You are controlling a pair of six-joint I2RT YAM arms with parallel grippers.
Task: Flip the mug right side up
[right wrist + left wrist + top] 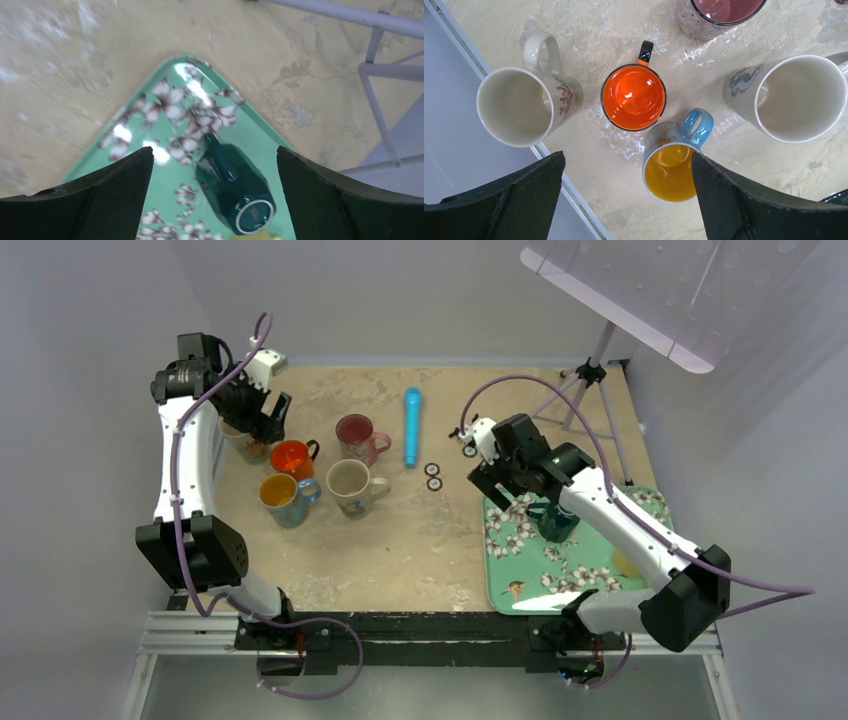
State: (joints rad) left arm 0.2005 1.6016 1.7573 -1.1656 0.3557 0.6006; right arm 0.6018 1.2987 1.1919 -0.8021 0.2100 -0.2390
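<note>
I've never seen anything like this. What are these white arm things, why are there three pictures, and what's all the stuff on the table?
These are two robot arms bolted to the table's near edge, each ending in a two-fingered claw. One picture looks down from above; the other two come from small cameras on each wrist, so the dark shapes at their bottom corners are claw fingers. The left claw hangs open above a cluster of upright mugs, including an orange mug and a blue-handled mug. The right claw is open over a flowered green tray, where a dark green mug stands bottom up. Neither claw holds anything. A blue tube also lies on the table.
</note>
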